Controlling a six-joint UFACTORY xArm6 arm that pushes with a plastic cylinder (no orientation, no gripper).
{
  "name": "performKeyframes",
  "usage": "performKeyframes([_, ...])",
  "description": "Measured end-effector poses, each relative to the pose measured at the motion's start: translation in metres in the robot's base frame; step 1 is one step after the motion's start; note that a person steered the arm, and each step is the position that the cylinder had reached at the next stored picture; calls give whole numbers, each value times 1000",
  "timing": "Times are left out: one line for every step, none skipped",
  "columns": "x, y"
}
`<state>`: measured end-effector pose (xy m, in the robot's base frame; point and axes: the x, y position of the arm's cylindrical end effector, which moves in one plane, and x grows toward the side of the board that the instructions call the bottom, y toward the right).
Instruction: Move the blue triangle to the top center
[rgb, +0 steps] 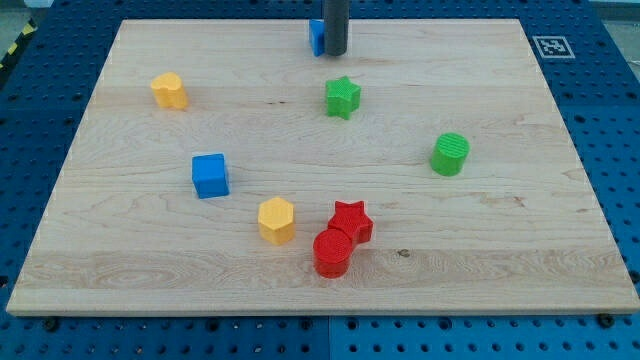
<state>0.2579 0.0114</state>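
Observation:
The blue triangle (316, 36) lies at the view's top centre of the wooden board (500, 240), mostly hidden behind the dark rod. My tip (335, 53) rests on the board right against the triangle's right side, touching or nearly touching it. Only a thin blue sliver of the block shows to the left of the rod.
A green star (342, 97) lies just below my tip. A yellow block (169, 90) is at upper left, a blue cube (210, 175) at left centre, a yellow hexagon (276, 219), a red star (351, 220) and a red cylinder (332, 253) at bottom centre, a green cylinder (450, 154) at right.

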Motion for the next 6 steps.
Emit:
performKeyframes([0, -22])
performKeyframes([0, -24])
performKeyframes([-3, -26])
performKeyframes([-4, -26])
performKeyframes([30, -35])
performKeyframes([92, -76])
